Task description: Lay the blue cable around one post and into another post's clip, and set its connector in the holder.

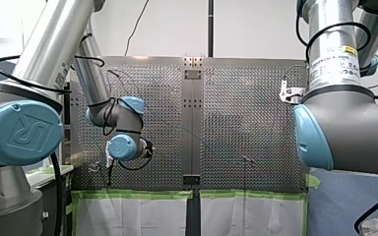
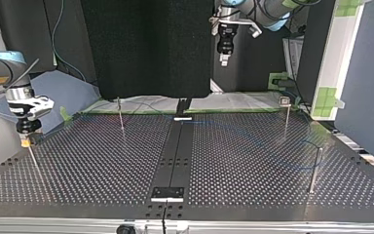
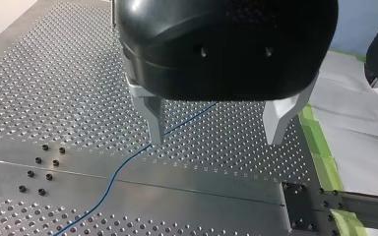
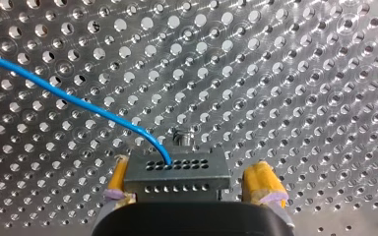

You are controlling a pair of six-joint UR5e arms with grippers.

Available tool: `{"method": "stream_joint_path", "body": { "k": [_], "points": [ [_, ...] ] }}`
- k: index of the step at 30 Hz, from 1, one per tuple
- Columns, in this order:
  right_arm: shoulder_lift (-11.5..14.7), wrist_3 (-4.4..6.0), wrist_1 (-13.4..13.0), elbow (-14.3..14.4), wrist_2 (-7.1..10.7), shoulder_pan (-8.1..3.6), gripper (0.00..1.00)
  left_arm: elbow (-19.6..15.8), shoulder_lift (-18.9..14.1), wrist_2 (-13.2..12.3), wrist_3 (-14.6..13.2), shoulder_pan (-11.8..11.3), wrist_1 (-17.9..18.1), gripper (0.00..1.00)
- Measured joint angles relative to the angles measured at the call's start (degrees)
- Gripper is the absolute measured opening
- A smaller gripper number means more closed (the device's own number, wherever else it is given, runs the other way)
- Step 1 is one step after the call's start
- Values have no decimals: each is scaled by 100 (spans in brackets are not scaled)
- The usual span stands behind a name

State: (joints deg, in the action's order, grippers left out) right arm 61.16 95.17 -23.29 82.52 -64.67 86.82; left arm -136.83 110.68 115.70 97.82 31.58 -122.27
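Seating seems the step in hand. At the top view's left, my right tool hangs over a thin post, its yellow pads flanking the grey connector but released, with a gap at one side. The blue cable trails off across the tabletop. Further right, my left tool hangs high, spread and empty. Next, I'd judge, the right tool must lift straight off without dragging the connector.

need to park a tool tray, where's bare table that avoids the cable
Top view: bare between the centre strip, the near edge and the post below my right gripper. Crowded opposite: blue cable runs by two posts.
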Motion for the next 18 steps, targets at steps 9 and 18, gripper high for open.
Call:
{"method": "stream_joint_path", "body": {
  "k": [9,18],
  "points": [
    [1,9,7,0,-2,-15,100,1,-1,0,0,1,0,100],
    [1,11,7,0,-49,-28,100,0,0,7,0,1,0,100]
  ]
}}
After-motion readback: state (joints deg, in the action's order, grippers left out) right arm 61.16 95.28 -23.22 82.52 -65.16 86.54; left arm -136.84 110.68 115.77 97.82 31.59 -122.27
